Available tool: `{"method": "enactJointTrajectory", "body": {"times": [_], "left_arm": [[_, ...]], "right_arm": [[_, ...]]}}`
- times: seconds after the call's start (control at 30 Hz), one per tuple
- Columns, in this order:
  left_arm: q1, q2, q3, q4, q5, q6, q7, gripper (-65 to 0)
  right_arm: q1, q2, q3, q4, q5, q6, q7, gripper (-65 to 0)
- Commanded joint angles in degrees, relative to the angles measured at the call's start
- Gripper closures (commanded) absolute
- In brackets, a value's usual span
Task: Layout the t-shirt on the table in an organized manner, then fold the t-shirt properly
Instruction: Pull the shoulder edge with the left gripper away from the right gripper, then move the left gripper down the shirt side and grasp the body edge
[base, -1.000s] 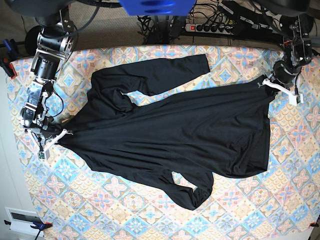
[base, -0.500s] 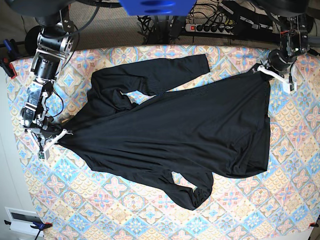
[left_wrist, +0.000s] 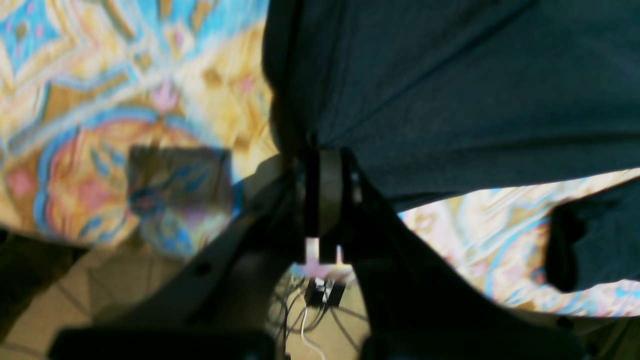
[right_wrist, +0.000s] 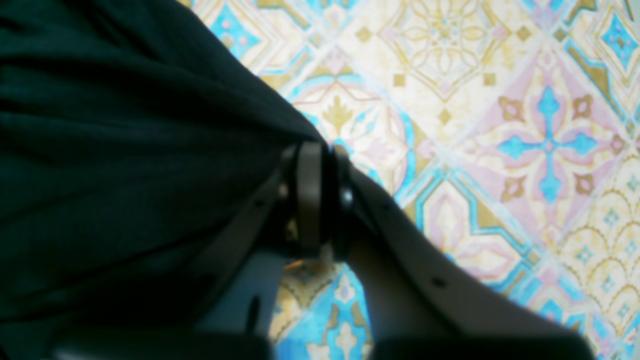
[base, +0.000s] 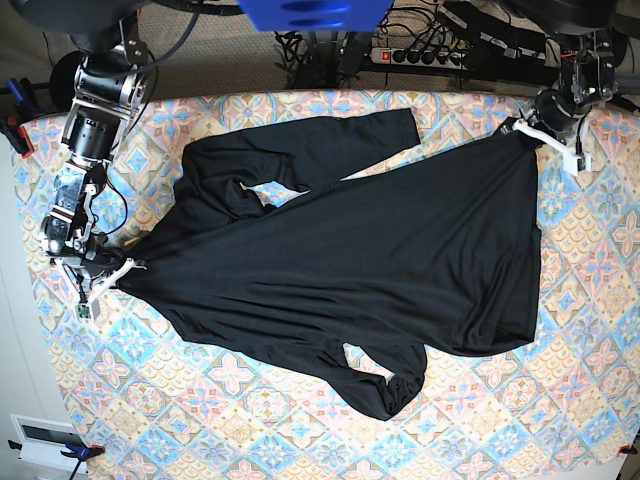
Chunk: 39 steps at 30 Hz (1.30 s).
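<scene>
T-shirt (base: 380, 250) plain black without print, spread on table (base: 560, 390), left tool (base: 524, 132) and right tool (base: 118, 268) each pinching its fabric

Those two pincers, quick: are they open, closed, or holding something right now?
Left pincer: closed, pinching a corner of the black t-shirt.
Right pincer: closed, pinching the t-shirt's edge at the opposite end.

The black long-sleeved t-shirt (base: 370, 250) lies spread diagonally across the pastel-tiled table (base: 560, 400). One sleeve stretches along the far side; the other bunches near the front.
</scene>
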Motion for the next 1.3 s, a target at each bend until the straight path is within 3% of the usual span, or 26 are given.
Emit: {"method": "enactJointTrajectory", "body": {"times": [0.0,0.17,0.27,0.5,0.73,1.0,1.27], "left_arm": [[0.11,-0.95,-0.36,0.84,0.35,0.06,-0.80,-0.1],[1.96,-1.04,-0.45,0.84,0.35,0.50,0.96,-1.4],[1.78,-0.95,-0.89,0.58,0.35,0.58,4.92,-6.1],[1.61,-0.68,-1.15,0.67,-0.26,0.58,5.18,-17.7],[-0.15,2.22,-8.54,0.93,-0.53,0.14,5.36,-29.7],[-5.78,3.45,-15.31,0.67,-5.54,0.23,5.62,-30.3],[-15.18,3.54,-15.57,0.40,-5.45,0.50,5.71,-30.3]], "right_arm": [[1.57,1.28,0.45,0.92,0.20,-0.34,1.14,0.0],[1.57,1.19,0.01,0.92,0.20,-0.34,1.23,0.0],[1.57,1.10,0.01,0.92,0.20,-0.34,0.97,0.0],[1.57,1.10,0.01,0.92,0.20,-0.34,0.97,0.0],[1.57,1.10,0.01,0.92,0.20,-0.34,0.97,0.0],[1.57,0.84,0.45,0.92,-7.53,-0.34,1.23,0.0],[1.57,-0.39,0.45,1.10,-7.97,-0.34,1.32,0.0]]}}
